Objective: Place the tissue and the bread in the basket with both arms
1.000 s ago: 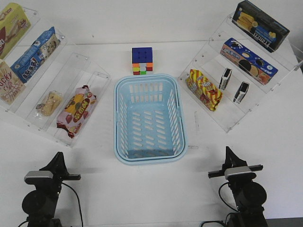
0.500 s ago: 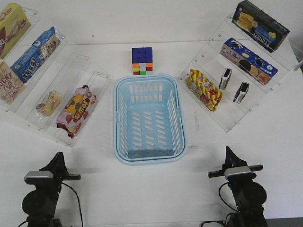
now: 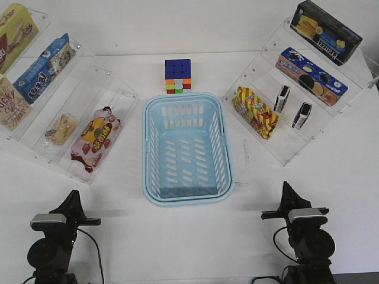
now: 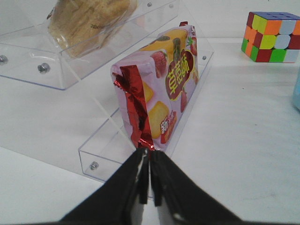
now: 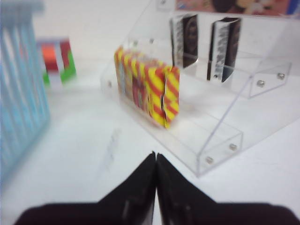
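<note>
The light blue basket [image 3: 185, 155] stands empty mid-table. The bread [image 3: 61, 129], a tan bun in clear wrap, lies on the left clear shelf; it also shows in the left wrist view [image 4: 89, 18]. Two look-alike black tissue packs [image 3: 282, 98] [image 3: 301, 115] stand upright on the right shelf, and show in the right wrist view [image 5: 183, 40] [image 5: 225, 47]. My left gripper [image 3: 73, 197] [image 4: 149, 157] is shut and empty, low at the near left. My right gripper [image 3: 286, 190] [image 5: 155, 159] is shut and empty at the near right.
A red-pink snack bag [image 3: 95, 137] [image 4: 159, 93] lies beside the bread. A yellow-red snack bag [image 3: 255, 112] [image 5: 147, 89] stands before the tissue packs. A colour cube [image 3: 178, 76] sits behind the basket. Boxed snacks fill the upper shelves on both sides.
The right arm's wrist has shifted slightly to the right, and its view is blurred. The left arm and the objects have not moved.
</note>
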Available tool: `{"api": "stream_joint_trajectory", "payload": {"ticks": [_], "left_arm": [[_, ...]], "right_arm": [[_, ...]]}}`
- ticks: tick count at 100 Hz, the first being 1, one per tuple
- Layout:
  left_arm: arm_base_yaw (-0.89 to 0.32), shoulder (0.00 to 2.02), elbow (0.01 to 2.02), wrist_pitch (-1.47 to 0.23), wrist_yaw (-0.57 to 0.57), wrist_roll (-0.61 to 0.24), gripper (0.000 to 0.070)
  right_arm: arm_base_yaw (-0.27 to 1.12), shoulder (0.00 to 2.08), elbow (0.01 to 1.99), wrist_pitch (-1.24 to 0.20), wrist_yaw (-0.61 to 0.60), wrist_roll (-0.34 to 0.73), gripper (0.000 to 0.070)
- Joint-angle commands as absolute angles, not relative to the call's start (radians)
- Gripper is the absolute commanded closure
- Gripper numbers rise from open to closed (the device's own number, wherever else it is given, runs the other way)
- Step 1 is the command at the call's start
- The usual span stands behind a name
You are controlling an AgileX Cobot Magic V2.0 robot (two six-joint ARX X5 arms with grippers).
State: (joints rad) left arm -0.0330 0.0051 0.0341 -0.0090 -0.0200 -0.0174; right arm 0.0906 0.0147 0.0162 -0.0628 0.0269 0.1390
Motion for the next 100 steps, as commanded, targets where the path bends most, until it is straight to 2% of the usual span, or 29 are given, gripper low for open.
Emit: {"api": "stream_joint_trajectory", "payload": {"ticks": [1, 11, 22, 36, 40, 43, 45, 46, 47, 50, 74, 100], "left_arm": [[-0.032, 0.003, 0.014, 0.001, -0.019, -0.020, 0.0699], [-0.032, 0.003, 0.014, 0.001, -0.019, -0.020, 0.0699], [-0.032, 0.003, 0.014, 0.001, -0.019, -0.020, 0.0699], [-0.032, 0.003, 0.014, 0.001, -0.019, -0.020, 0.0699], [-0.032, 0.003, 0.014, 0.001, -0.019, -0.020, 0.0699], [-0.032, 0.003, 0.014, 0.001, -0.019, -0.020, 0.0699], [-0.032, 0.003, 0.014, 0.001, -0.019, -0.020, 0.0699], [-0.032, 0.003, 0.014, 0.001, -0.019, -0.020, 0.0699], [-0.032, 0.003, 0.014, 0.001, -0.019, -0.020, 0.0699], [-0.032, 0.003, 0.014, 0.001, -0.019, -0.020, 0.0699], [-0.032, 0.003, 0.014, 0.001, -0.019, -0.020, 0.0699], [-0.032, 0.003, 0.014, 0.001, -0.019, -0.020, 0.0699]], "right_arm": [[0.091, 0.014, 0.046, -0.056, 0.029, 0.340, 0.0699], [0.091, 0.044, 0.143, -0.131, 0.064, 0.403, 0.0700], [0.090, 0.165, 0.285, -0.228, 0.140, 0.440, 0.0700], [0.089, 0.397, 0.456, -0.297, 0.145, 0.400, 0.0680], [0.089, 0.470, 0.508, -0.308, 0.129, 0.363, 0.0590], [0.089, 0.523, 0.548, -0.317, 0.124, 0.343, 0.0477], [0.089, 0.566, 0.581, -0.326, 0.124, 0.329, 0.0368], [0.089, 0.575, 0.588, -0.327, 0.125, 0.326, 0.0346], [0.089, 0.601, 0.608, -0.332, 0.125, 0.316, 0.0289], [0.089, 0.653, 0.646, -0.337, 0.126, 0.295, 0.0226], [0.055, 1.019, 0.939, -0.342, 0.208, 0.158, 0.0225], [-0.029, 1.343, 1.156, -0.357, 0.205, 0.123, 0.0225]]}}
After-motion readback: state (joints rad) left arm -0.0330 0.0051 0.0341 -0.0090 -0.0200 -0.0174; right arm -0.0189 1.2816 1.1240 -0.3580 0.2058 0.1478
